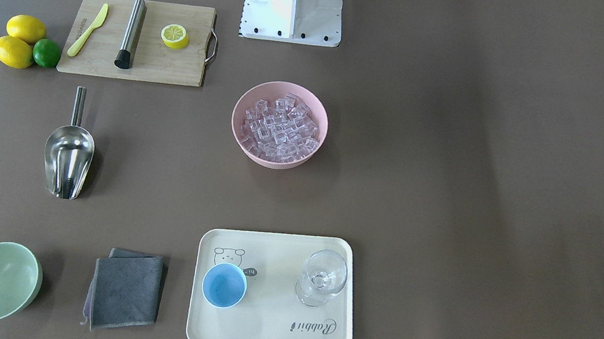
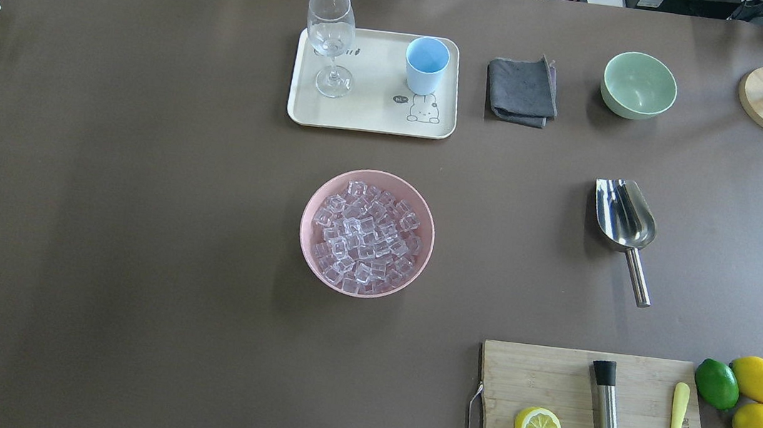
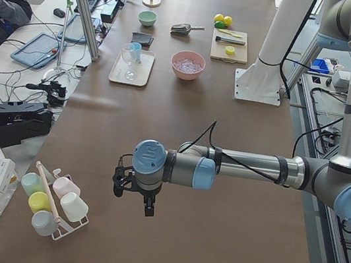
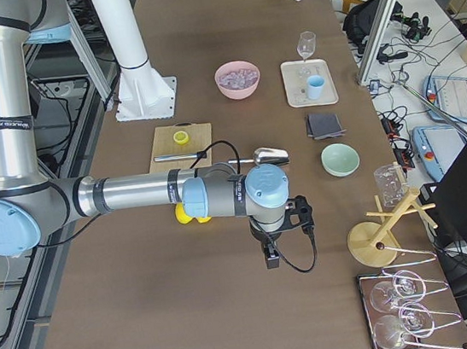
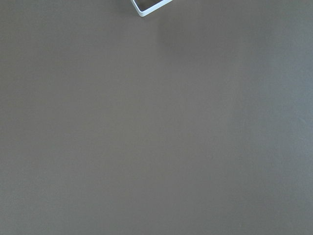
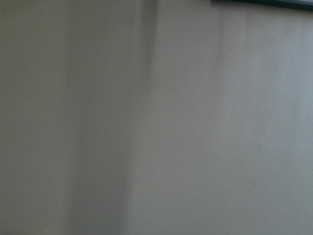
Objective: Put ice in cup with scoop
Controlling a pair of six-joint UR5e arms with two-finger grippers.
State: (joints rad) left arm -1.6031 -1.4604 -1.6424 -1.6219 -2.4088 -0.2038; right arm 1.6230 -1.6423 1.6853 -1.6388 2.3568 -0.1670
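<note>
The ice (image 2: 364, 237) is a heap of clear cubes filling a pink bowl (image 2: 315, 199) at mid-table. On a cream tray (image 2: 371, 116) at the far side, the light-blue cup (image 2: 426, 65) stands upright and looks empty. The steel scoop (image 2: 624, 216) lies on the table to the right, trough pointing away and handle toward the robot. No gripper appears in the overhead or front views. My left gripper (image 3: 132, 199) hangs over bare table at the left end, far from the bowl. At the right end, my right gripper (image 4: 284, 241) hangs likewise. I cannot tell whether either is open or shut.
A stemmed glass (image 2: 330, 36) shares the tray. A grey cloth (image 2: 521, 90) and a pale green bowl (image 2: 638, 85) sit right of it. Near the robot is a cutting board (image 2: 550, 377) with a lemon half, steel cylinder and yellow knife. Lemons and a lime (image 2: 716, 383) lie beside it.
</note>
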